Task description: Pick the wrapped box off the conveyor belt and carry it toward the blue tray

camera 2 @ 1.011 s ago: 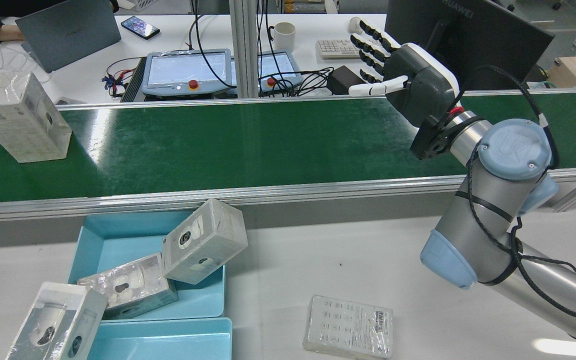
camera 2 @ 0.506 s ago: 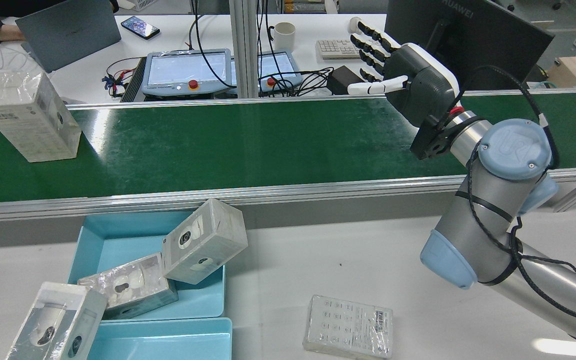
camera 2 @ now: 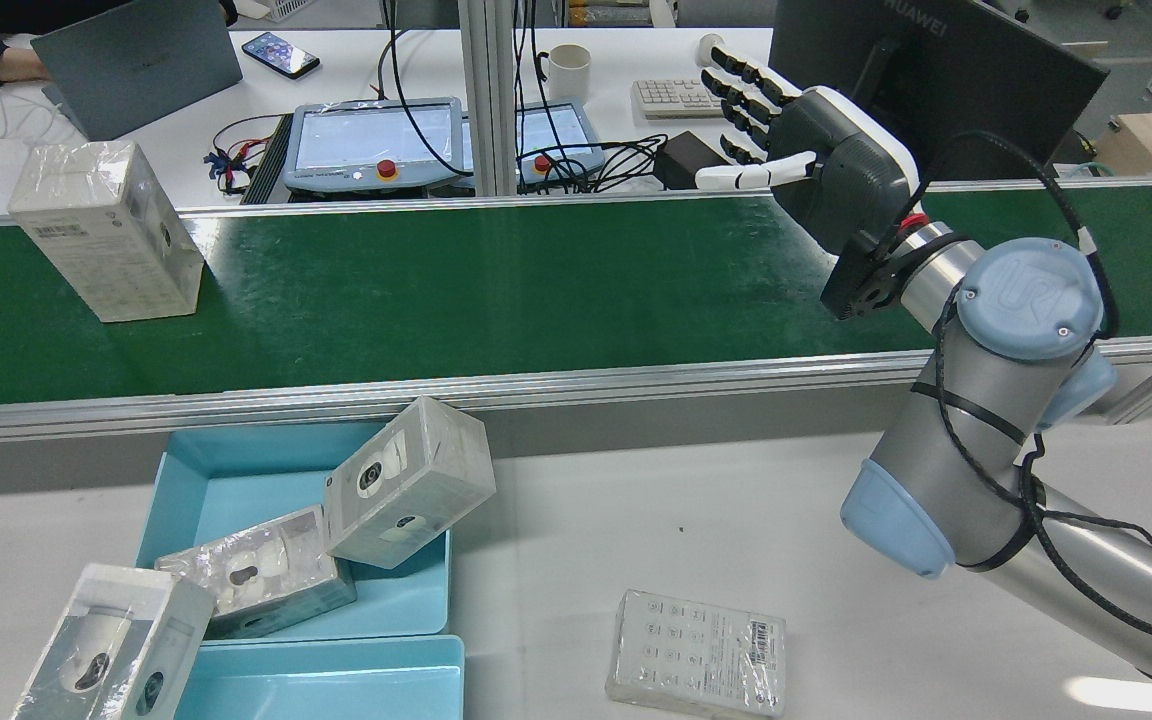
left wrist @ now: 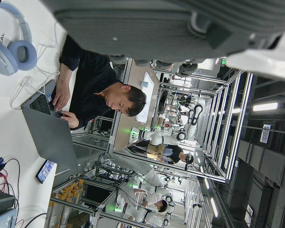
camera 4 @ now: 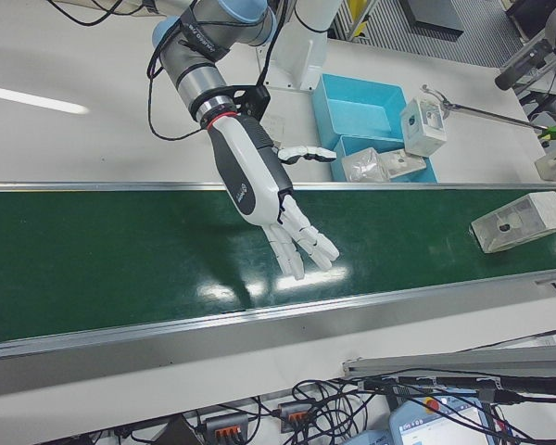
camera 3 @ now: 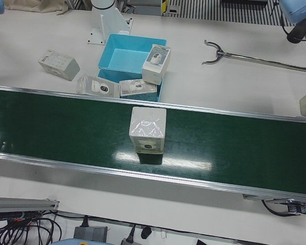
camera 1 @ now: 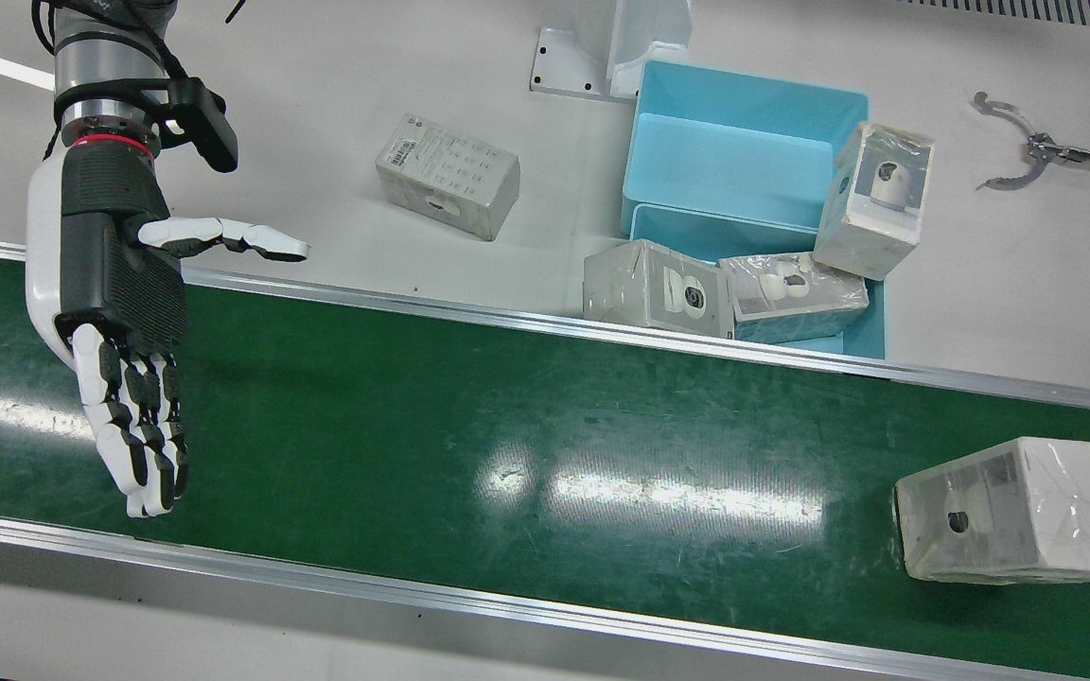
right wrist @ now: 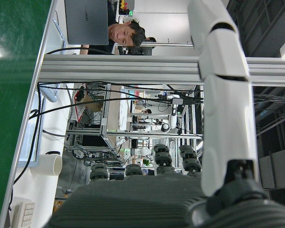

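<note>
Waiting over the belt (camera 2: 496,290), I hold my right hand (camera 2: 816,165) above its green surface with the palm turned down its length, fingers (camera 1: 133,426) spread and straight, thumb out to the side, nothing in it. My left hand barely shows, only in its own camera's top edge, but it is open and still.

The belt runs the full width of the station. The tray (camera 2: 236,480) sits on the table just beside the belt's near rail, already crowded with three boxes leaning in or against it.

The box (camera 2: 111,235) stands upright on the belt, well apart from my hand, toward the tray's end. It looks like light, stiff cardboard under glossy film, so I judge it slippery. I would take it across its two broad faces, thumb opposing fingers, squeezing firmly without crushing the card.
</note>
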You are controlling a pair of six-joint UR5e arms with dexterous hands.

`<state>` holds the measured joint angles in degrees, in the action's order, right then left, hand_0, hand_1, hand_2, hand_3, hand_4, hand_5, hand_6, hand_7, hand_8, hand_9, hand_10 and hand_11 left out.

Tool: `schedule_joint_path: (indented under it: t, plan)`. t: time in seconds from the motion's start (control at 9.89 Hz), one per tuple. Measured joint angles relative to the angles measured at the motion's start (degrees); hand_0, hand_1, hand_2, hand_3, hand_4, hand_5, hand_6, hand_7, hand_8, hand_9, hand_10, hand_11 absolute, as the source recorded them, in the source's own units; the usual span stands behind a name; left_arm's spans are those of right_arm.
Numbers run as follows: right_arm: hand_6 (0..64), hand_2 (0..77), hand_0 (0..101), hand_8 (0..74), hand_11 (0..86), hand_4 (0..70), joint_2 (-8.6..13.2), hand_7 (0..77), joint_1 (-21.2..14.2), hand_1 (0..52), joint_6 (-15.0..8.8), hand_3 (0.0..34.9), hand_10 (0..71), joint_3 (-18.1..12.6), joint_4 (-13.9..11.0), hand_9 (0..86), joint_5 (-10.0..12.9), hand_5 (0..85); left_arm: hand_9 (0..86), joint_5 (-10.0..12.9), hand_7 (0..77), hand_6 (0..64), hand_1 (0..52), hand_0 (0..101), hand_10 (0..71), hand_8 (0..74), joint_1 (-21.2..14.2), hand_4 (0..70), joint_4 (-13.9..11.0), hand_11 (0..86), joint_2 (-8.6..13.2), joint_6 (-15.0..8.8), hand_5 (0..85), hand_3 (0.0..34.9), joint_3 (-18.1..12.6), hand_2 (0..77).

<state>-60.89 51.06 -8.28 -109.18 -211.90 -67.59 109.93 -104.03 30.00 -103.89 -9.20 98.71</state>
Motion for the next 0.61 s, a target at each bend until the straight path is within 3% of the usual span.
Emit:
schedule_joint_path:
  t: [0.1, 0.2, 0.61]
  plan:
    - [0.0, 15.3, 50, 0.0, 3.3, 1.1, 0.0, 2.2, 0.0, 19.6, 0.0, 14.3, 1.1, 0.0, 0.0, 1.6, 0.0, 9.3, 0.0, 0.0, 0.0, 0.0, 0.0, 0, 0.5, 0.0, 0.0, 0.0, 0.0, 0.0, 0.0, 0.0, 1.1, 0.0, 0.0, 0.5]
    - [0.0, 16.4, 50, 0.0, 4.4, 1.1, 0.0, 2.2, 0.0, 19.6, 0.0, 10.9, 1.1, 0.0, 0.0, 1.1, 0.0, 10.4, 0.0, 0.0, 0.5, 0.0, 0.0, 0, 0.0, 0.0, 0.0, 0.0, 0.0, 0.0, 0.0, 0.0, 1.1, 0.0, 0.0, 1.1]
    - [0.0, 16.4, 50, 0.0, 4.4, 1.1, 0.0, 2.2, 0.0, 19.6, 0.0, 10.8, 1.6, 0.0, 0.0, 1.6, 0.0, 10.4, 0.0, 0.0, 0.5, 0.0, 0.0, 0, 0.0, 0.0, 0.0, 0.0, 0.0, 0.0, 0.0, 0.0, 1.1, 0.0, 0.0, 1.1]
